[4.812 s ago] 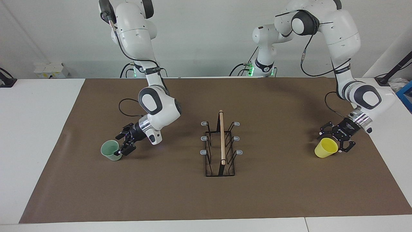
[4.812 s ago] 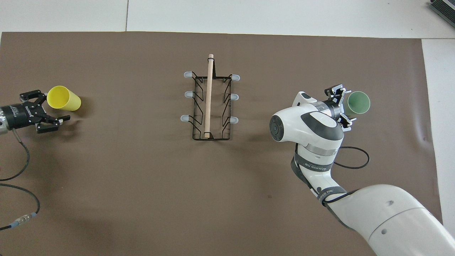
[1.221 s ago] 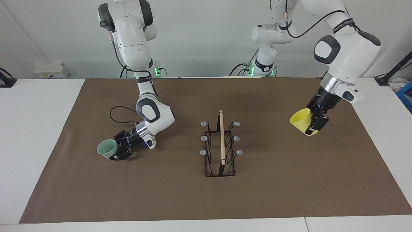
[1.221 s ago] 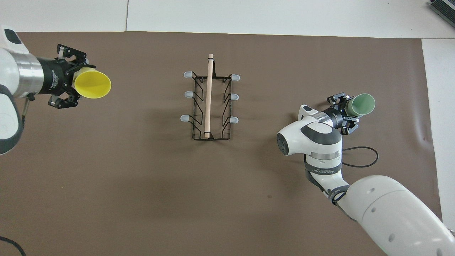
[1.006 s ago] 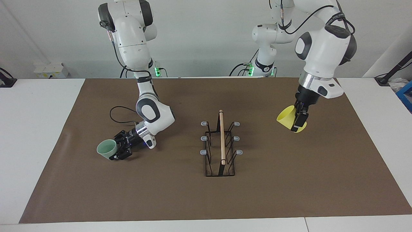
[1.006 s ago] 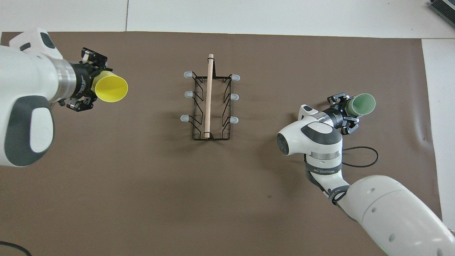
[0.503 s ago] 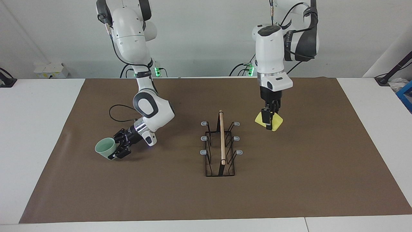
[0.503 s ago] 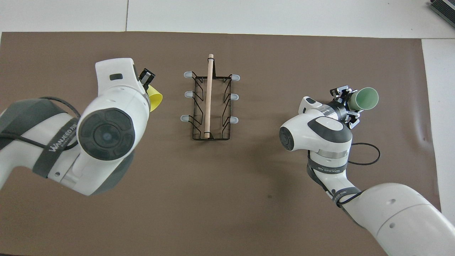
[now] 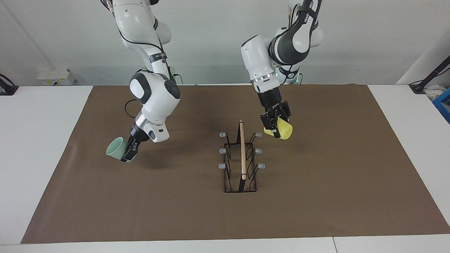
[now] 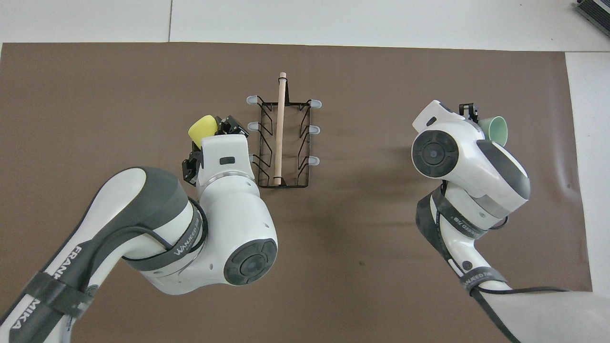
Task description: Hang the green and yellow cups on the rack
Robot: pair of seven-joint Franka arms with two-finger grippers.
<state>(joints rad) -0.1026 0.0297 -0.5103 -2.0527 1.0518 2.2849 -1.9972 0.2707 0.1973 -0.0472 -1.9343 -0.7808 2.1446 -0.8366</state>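
The black wire rack with a wooden rod stands mid-mat; it also shows in the overhead view. My left gripper is shut on the yellow cup, held tipped on its side in the air close beside the rack's prong nearest the robots, on the left arm's end. In the overhead view the yellow cup shows next to the left gripper. My right gripper is shut on the green cup, held tilted above the mat toward the right arm's end, mouth away from the rack. The green cup peeks out from under the right arm.
A brown mat covers the white table. All six grey-tipped prongs are bare. A small white box sits at the table's robot-side edge and a blue box at the left arm's end.
My left arm has swung the yellow cup in across the mat to the rack's side and turned it. My right arm has risen and lifted the green cup a little.
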